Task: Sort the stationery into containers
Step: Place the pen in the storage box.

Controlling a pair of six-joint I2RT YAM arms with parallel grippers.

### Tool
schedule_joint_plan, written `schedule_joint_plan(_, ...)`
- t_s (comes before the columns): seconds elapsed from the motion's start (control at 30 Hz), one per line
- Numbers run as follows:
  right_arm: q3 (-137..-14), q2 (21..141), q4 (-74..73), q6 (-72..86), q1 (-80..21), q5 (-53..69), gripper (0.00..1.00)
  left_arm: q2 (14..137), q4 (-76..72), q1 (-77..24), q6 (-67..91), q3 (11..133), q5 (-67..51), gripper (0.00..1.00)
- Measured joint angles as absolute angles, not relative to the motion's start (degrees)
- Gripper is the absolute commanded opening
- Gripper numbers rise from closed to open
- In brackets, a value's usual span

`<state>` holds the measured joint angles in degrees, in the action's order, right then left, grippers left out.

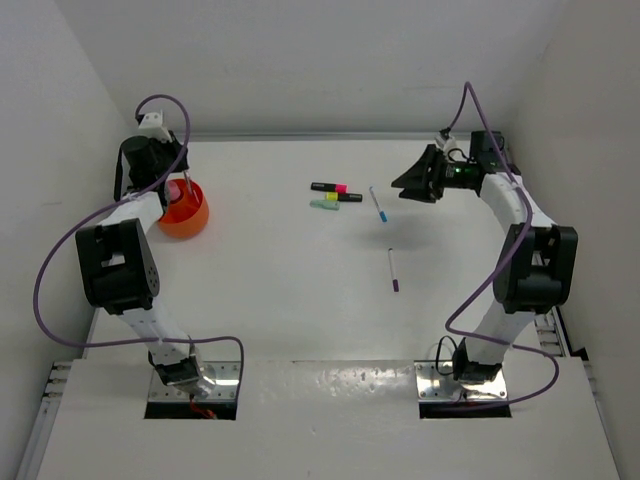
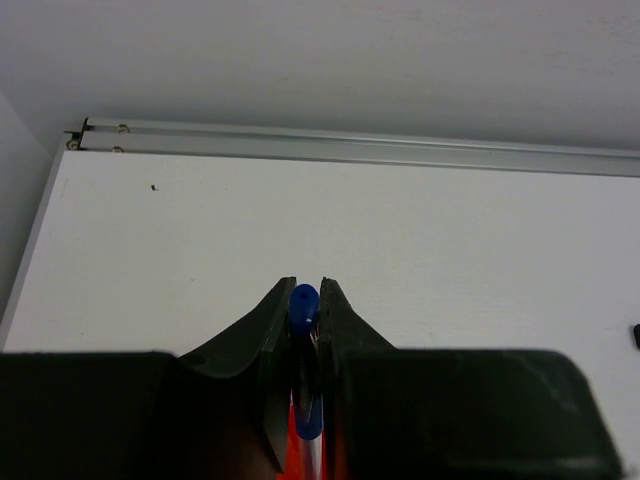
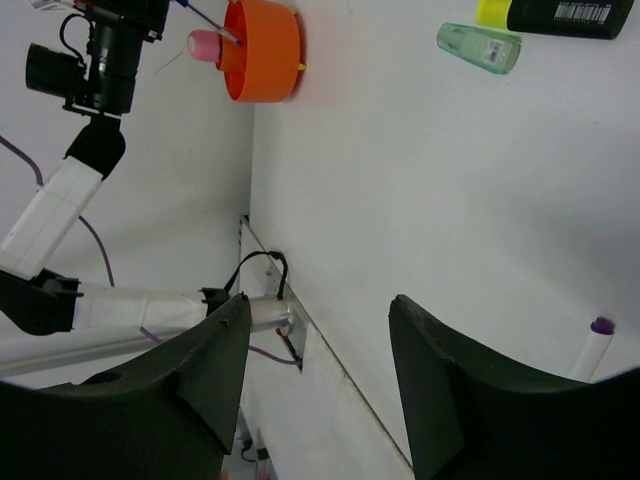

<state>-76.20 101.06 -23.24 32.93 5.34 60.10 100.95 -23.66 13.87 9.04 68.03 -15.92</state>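
1. Over the tabletop's (image 1: 300,300) far left corner, seen from the top camera, the left hand (image 1: 185,184) hangs directly above the orange bowl (image 1: 184,216), with something thin between its fingers. At far right, the right hand (image 1: 409,184) is raised off the surface with its fingers spread wide and nothing in them. Between the two arms lie a black highlighter with a pink end (image 1: 328,186), a black highlighter with a yellow end (image 1: 346,197) just beside it, a green highlighter (image 1: 324,205) and a blue-tipped pen (image 1: 378,205). A white pen with a purple tip (image 1: 393,270) lies apart, nearer the arm bases.

2. Left wrist view: the left hand (image 2: 306,284) is closed narrowly on a blue-capped pen (image 2: 304,300), whose cap pokes out past the fingertips (image 2: 276,310). Orange shows low in the slit between them. Beyond is bare tabletop (image 2: 300,220), then a metal rail (image 2: 350,145) at its far edge.

3. Right wrist view: the right hand (image 3: 320,305) is wide open and empty, its fingers (image 3: 215,375) well apart. The orange bowl (image 3: 262,50) sits far off with a pink chunky item (image 3: 205,45) in it. The green highlighter (image 3: 478,46) and the yellow-ended one (image 3: 560,15) lie at the top, and the purple-tipped pen (image 3: 592,345) is at lower right.
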Motion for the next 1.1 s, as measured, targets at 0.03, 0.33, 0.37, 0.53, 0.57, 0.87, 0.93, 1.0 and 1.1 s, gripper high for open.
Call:
schedule_joint_plan(0.03,-76.18,101.25,-23.31,32.93,5.17,60.1,0.57,101.1,-23.68,13.87,9.06,67.99,-15.81,0.17)
schedule_joint_plan(0.33,-76.2,101.78,-24.27,32.75,4.23,60.07,0.58,101.36,-23.81,13.89,9.87,67.99,-15.46,0.39)
schedule_joint_plan(0.37,-76.2,101.78,-24.43,32.71,4.21,60.07,0.58,101.36,-23.81,13.89,9.96,67.96,-15.53,0.41)
schedule_joint_plan(0.53,-76.2,101.8,-24.58,32.69,3.97,60.03,0.58,101.25,-23.81,13.98,10.61,67.42,-15.7,0.47)
schedule_joint_plan(0.57,-76.2,101.8,-24.58,32.64,3.97,60.03,0.58,101.06,-23.75,14.06,10.83,67.11,-15.75,0.48)
schedule_joint_plan(0.87,-82.56,101.8,-36.05,20.49,2.04,47.29,0.48,92.36,-14.81,14.96,9.13,71.83,-17.02,0.5)
schedule_joint_plan(0.93,-84.25,101.43,-39.4,14.81,-0.49,40.34,0.47,90.54,-8.56,14.59,5.87,79.46,-17.12,0.58)
schedule_joint_plan(1.0,-83.33,100.79,-42.26,10.55,-3.73,33.93,0.46,87.24,-3.51,14.41,2.26,84.44,-17.08,0.78)
schedule_joint_plan(1.1,-78.17,100.2,-44.49,7.4,-7.7,28.03,0.45,77.87,1.48,14.31,-1.83,82.89,-17.08,0.91)
